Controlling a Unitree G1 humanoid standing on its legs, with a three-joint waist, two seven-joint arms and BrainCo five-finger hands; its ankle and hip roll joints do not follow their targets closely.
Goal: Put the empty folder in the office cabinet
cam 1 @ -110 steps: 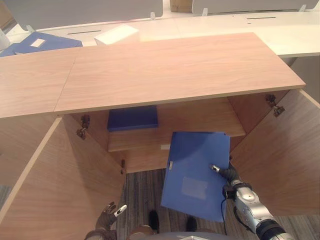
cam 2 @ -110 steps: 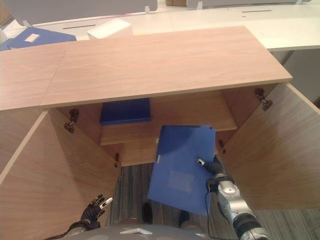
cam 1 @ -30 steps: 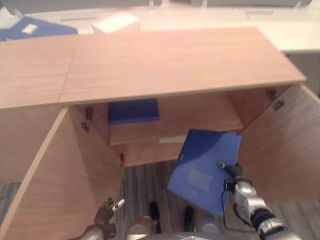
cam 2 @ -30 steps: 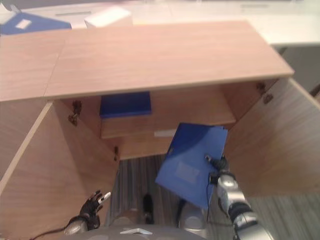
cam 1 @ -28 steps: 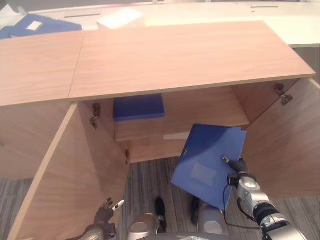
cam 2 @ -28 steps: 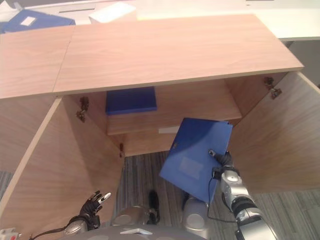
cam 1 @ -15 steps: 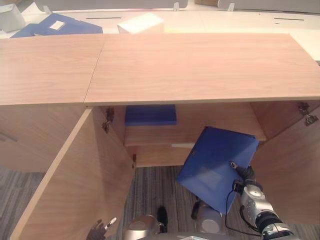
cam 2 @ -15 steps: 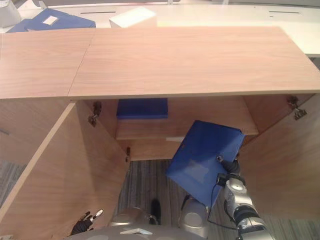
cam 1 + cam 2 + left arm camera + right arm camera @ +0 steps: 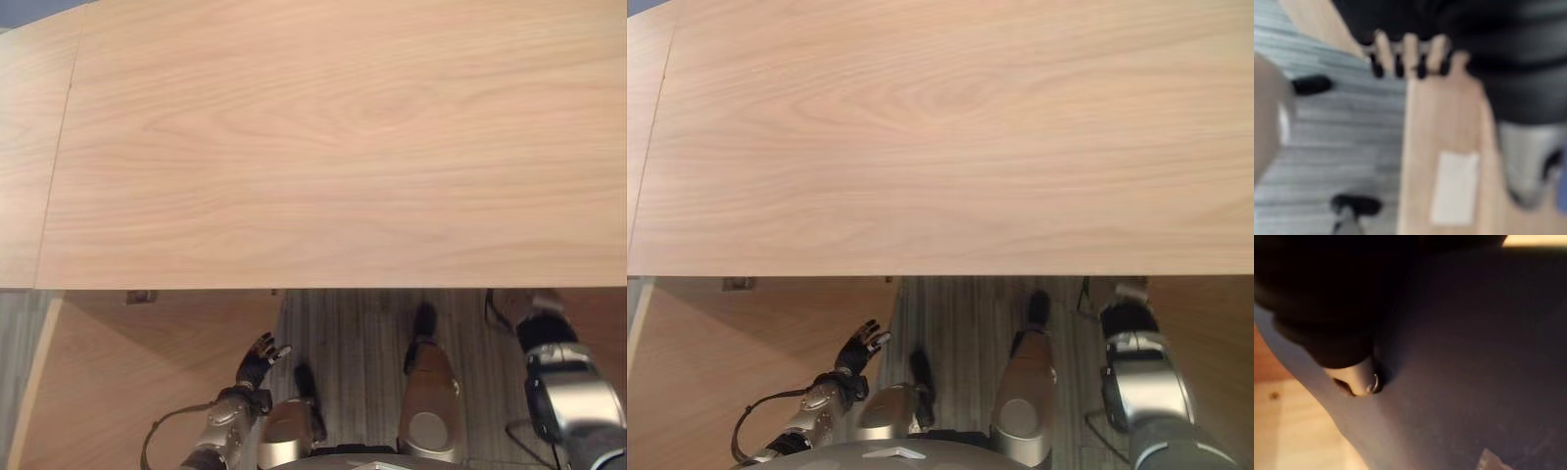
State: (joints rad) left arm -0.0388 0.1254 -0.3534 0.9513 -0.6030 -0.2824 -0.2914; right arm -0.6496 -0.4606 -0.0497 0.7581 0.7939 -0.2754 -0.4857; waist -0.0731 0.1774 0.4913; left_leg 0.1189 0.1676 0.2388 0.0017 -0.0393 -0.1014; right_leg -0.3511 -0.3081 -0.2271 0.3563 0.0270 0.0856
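The blue folder (image 9: 1474, 357) spreads across the right wrist view as a dark blue sheet, and my right hand's thumb (image 9: 1356, 377) is pressed onto it in a pinch. In the eye views my right wrist (image 9: 541, 328) reaches in under the wooden cabinet top (image 9: 333, 147), which hides the hand and the folder. My left hand (image 9: 260, 357) hangs low at the left beside the open left door (image 9: 127, 382), fingers spread and holding nothing; they (image 9: 1410, 54) show straight in the left wrist view.
The cabinet top spans the upper part of the eye views and hides the shelves. The right door (image 9: 598, 313) stands open beside my right arm. Grey striped carpet (image 9: 362, 333) lies between the two doors.
The camera has moved in over the cabinet, so its top now covers the shelves. My right hand and the folder have gone under the top, out of the eye views. The left hand has shifted and sunk slightly.
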